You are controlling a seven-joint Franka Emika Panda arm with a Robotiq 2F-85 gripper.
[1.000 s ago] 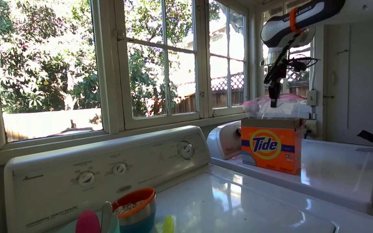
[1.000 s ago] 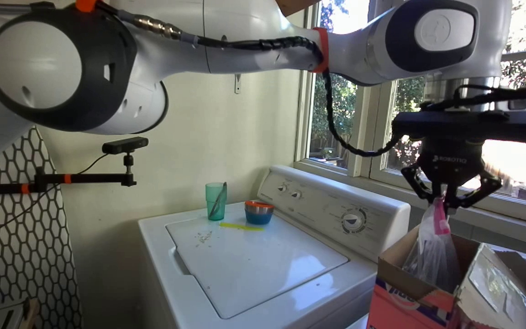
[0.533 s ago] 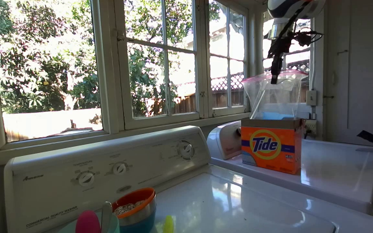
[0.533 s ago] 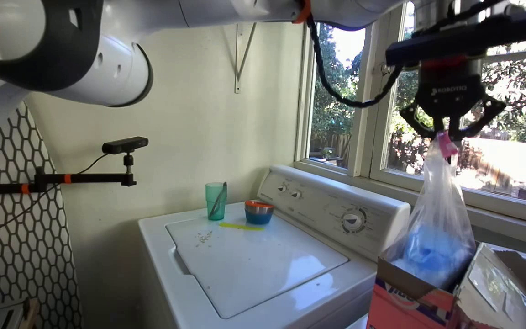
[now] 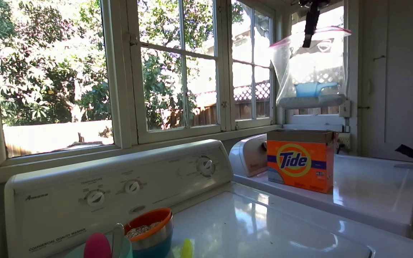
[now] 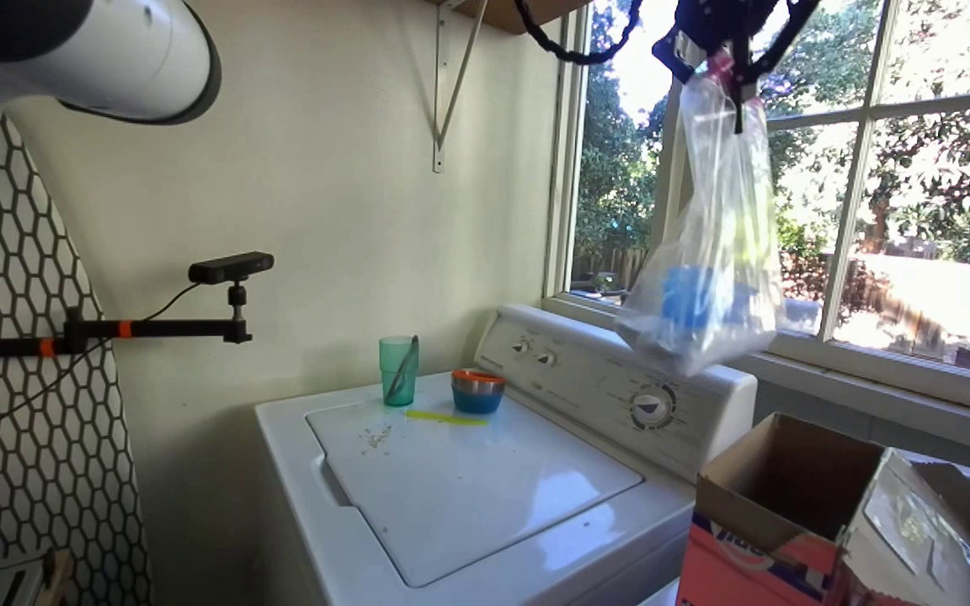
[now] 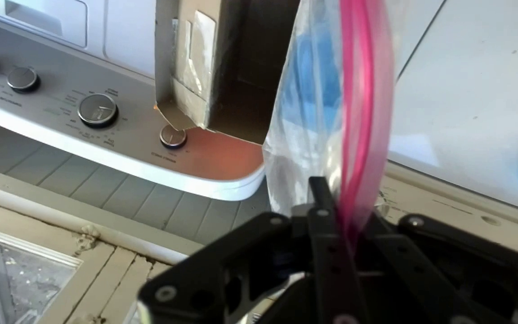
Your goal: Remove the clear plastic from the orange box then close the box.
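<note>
Saw end effector (image 5: 307, 41) pinching clear zip-top bag (image 6: 719, 248), fully out of Tide box (image 5: 299, 165), wh. gaped open, w/ closing TBD.

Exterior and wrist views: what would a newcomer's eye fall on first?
Probably the clear bag, hanging from the gripper in both exterior views, a blue scoop showing through. Next, the orange box, standing open on the machine beside the washer. In the wrist view, the pink zip strip stands out, running from the gripper to the top edge.
</note>
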